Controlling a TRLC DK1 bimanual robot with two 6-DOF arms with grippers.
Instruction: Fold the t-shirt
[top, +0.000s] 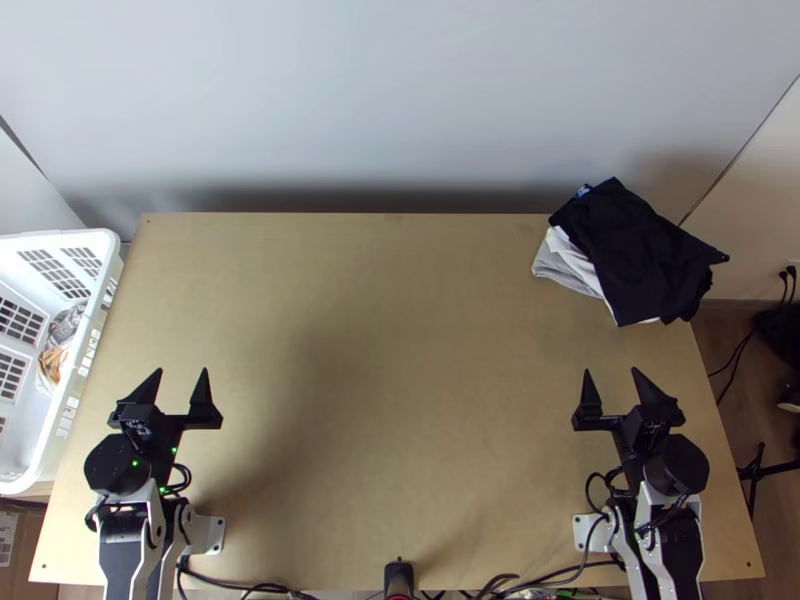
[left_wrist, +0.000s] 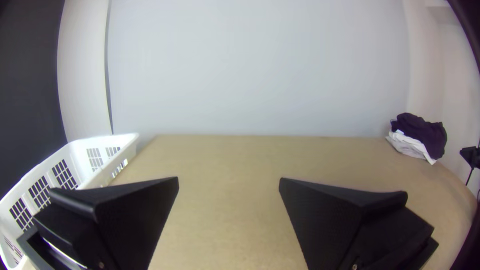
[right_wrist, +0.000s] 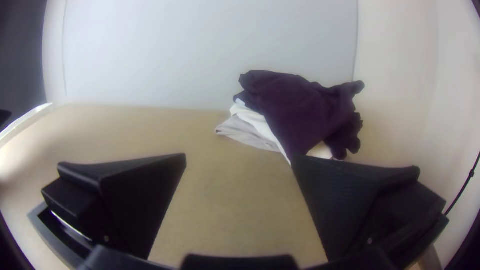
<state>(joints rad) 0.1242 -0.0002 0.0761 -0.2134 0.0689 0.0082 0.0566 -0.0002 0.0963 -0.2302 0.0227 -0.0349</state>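
Beyond the right gripper (top: 611, 369) lie clothes (top: 635, 250) — dark over pale. It and the left gripper (top: 183, 369), near the basket (top: 97, 308), gape wide — empty.

White links (top: 153, 520) meet rounded black joints (top: 114, 467) and looping black cables (top: 592, 490).

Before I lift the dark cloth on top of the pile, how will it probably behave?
The dark cloth will probably hang floppy, since it drapes over the pale cloths beneath. Its bunched edge suggests soft fabric, so it may be light for its size. The pale cloths could slide along, because the dark one lies on them.
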